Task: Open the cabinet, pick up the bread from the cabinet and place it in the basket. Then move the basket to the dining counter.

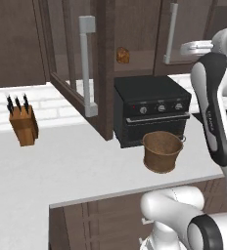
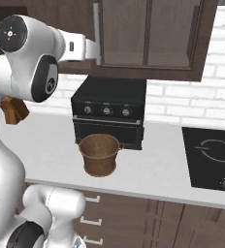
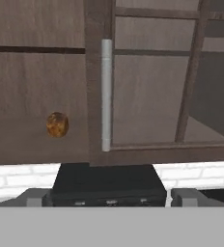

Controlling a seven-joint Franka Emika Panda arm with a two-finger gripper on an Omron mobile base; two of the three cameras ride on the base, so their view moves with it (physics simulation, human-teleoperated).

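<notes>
Claw wide, empty, facing cabinet. Left door swung open; bread on shelf inside, left of handle. Basket on surface before oven. Next: move straight ahead to closed right door's handle, grip it, open door.

My hand faces the cabinet, whose handle stands dead ahead. The bread lies inside, left of my hand. Below sits the oven, with the basket before it on the counter.
</notes>
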